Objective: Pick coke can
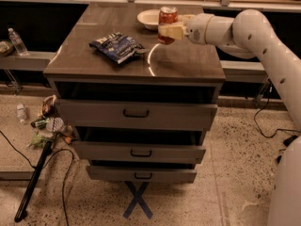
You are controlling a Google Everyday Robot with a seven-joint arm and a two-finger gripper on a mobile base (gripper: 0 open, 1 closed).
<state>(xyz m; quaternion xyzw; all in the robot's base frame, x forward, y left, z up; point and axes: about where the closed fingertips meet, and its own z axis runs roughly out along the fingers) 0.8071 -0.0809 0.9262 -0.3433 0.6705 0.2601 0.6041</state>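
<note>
I am looking at a dark wooden drawer cabinet (188,62), its three drawers (136,113) standing partly open over a speckled floor (235,173) bearing a blue tape X (137,200). Overhead light is glaring off its top. The gripper (165,32) is hovering over its back right, clamping the coke can (167,16).
</note>
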